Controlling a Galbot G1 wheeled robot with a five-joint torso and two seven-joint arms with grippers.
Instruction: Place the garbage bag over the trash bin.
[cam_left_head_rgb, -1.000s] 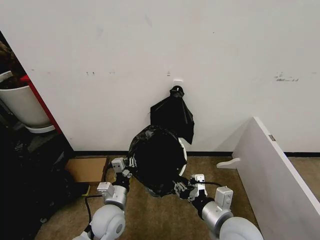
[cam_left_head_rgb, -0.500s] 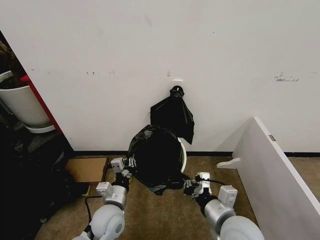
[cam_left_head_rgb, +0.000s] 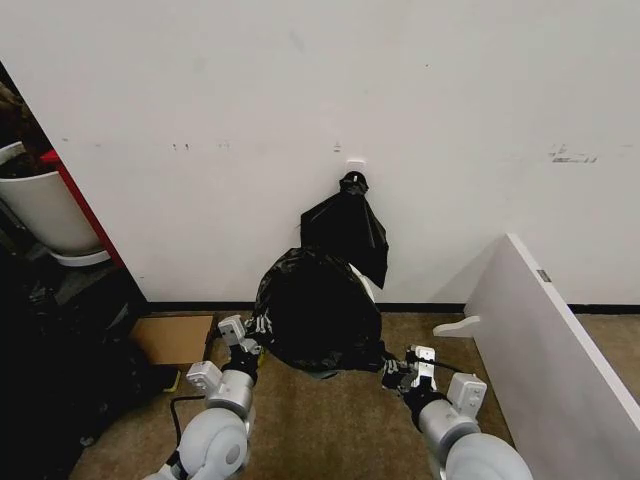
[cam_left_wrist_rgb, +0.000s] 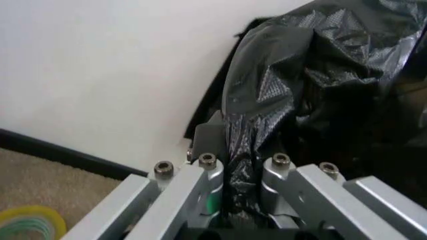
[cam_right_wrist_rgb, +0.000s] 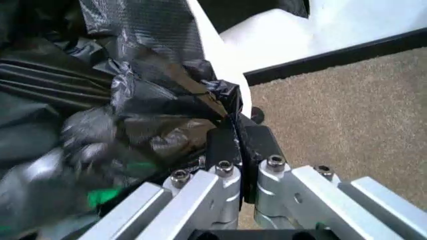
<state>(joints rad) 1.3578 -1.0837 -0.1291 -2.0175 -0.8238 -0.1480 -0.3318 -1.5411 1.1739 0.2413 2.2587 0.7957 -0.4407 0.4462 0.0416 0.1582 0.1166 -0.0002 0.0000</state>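
You could barely see the trash bin (cam_left_head_rgb: 369, 287) under the garbage bag (cam_left_head_rgb: 318, 312), only a sliver of white rim showing. The bag's left part in the right wrist view blurred, and the plant pot (cam_left_head_rgb: 42, 210) was cut off at the frame's edge.

Garbage bag (cam_left_head_rgb: 318, 315) draped over trash bin (cam_left_head_rgb: 366, 287), hard against the wall; no passage behind. Black knotted bunch (cam_left_head_rgb: 346, 232) hung directly above, crowding the top approach. Left gripper (cam_left_head_rgb: 249, 336) and right gripper (cam_left_head_rgb: 395, 371) clamped on bag edges at either flank. White panel (cam_left_head_rgb: 545, 335) closed off the right. Cardboard sheet (cam_left_head_rgb: 172, 338) lay left. Open carpet (cam_left_head_rgb: 320, 420) in front.
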